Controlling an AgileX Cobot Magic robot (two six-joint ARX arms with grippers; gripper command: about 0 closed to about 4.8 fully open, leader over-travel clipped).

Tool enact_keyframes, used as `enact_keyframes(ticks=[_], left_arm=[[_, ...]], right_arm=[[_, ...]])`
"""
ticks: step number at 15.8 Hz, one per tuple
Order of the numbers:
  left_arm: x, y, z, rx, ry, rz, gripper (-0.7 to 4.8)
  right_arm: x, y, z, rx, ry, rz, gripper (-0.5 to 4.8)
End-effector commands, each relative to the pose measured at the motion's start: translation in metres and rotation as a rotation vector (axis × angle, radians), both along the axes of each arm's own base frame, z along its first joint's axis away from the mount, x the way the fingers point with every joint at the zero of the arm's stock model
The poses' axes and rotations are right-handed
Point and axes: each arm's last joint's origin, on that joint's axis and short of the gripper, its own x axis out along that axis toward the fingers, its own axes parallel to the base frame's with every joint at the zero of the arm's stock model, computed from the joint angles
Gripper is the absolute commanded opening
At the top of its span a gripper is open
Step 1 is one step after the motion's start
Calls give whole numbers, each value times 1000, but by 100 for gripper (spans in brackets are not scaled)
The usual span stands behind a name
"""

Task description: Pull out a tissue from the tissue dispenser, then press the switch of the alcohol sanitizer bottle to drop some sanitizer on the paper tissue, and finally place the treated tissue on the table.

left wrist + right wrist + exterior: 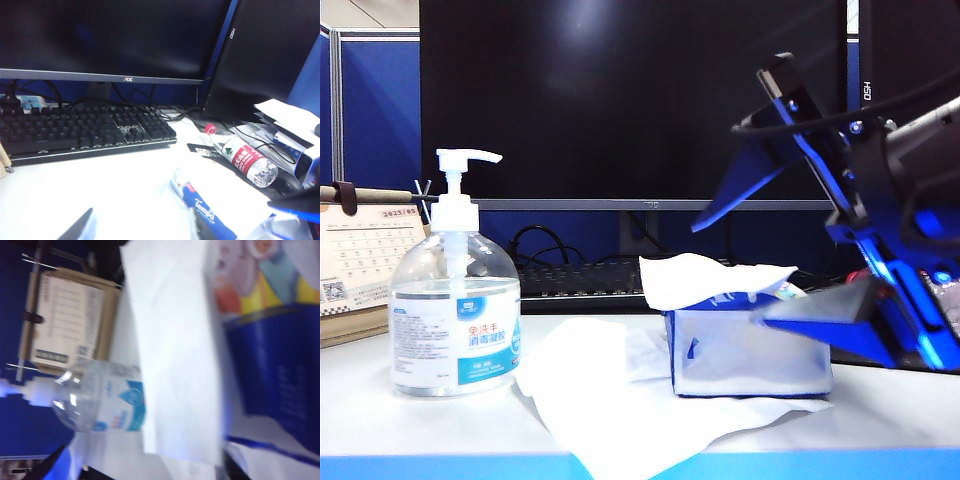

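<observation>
Exterior view shows the right gripper (790, 250) at the right side of the table (880, 420), its jaws spread wide, one blue finger raised in the air and the other lying low against the near top corner of the tissue dispenser (745, 350). Nothing is held between them. A tissue (705, 275) stands up out of the pack's top, just under the open jaws. To the left stands the alcohol sanitizer bottle (455, 320), upright, its switch (460, 160) pointing right. A larger white paper sheet (610, 400) lies flat between bottle and pack. Left wrist view looks over a keyboard (85, 130) and a water bottle (242, 160); the left gripper (190, 227) shows only dark finger edges, well apart, holding nothing.
</observation>
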Motion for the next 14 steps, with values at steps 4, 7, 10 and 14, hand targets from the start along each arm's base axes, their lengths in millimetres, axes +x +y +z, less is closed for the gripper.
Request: enact_keyframes(ticks=[4,7,10,14], left_arm=[[0,0,-1,4,19,3,241],[0,0,-1,4,21,2,241],[0,0,-1,4,21,2,241],[0,0,-1,4,21,2,241]], right_arm=[[3,3,5,43,-48,3,367],[5,1,6,53,-48,-70,367],[6,2,9,71,-72,-85,363],[15,3,13,63,-82,-136,355]])
